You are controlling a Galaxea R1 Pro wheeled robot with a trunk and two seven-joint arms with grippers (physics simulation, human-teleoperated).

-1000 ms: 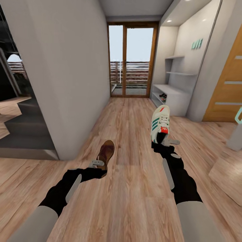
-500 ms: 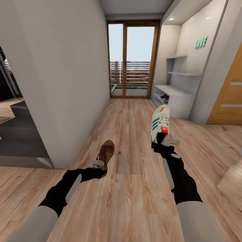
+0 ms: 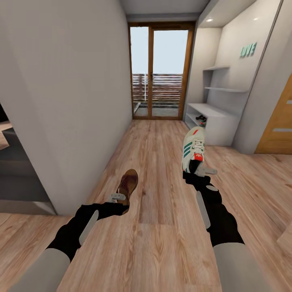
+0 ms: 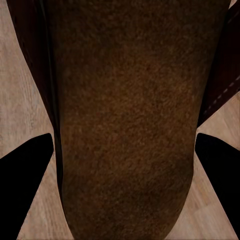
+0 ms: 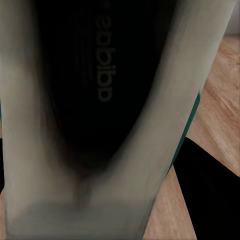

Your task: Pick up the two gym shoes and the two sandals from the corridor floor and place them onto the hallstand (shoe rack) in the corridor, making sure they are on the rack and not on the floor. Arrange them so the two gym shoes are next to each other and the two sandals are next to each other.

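Observation:
My left gripper (image 3: 121, 199) is shut on a brown sandal (image 3: 128, 184), which it holds above the corridor floor (image 3: 158, 211). The left wrist view looks onto the sandal's brown footbed (image 4: 125, 120) between two black fingers (image 4: 22, 172). My right gripper (image 3: 198, 169) is shut on a white gym shoe (image 3: 192, 151) with green stripes and a red tongue patch, toe pointing away. The right wrist view looks into the gym shoe's dark opening (image 5: 100, 95). The pale hallstand (image 3: 217, 121) stands far ahead on the right. A small shoe-like shape (image 3: 200, 119) lies in its lower compartment.
A grey wall (image 3: 69, 101) runs close along my left. Glass doors with wooden frames (image 3: 160, 71) close the corridor's far end. A wooden door (image 3: 280, 125) is at the right, past the hallstand. Open floor stretches between me and the hallstand.
The whole view has shifted as the camera moved: the left wall fills more of the picture and the hallstand and wooden door sit further right. Both arms hold their shoes as before.

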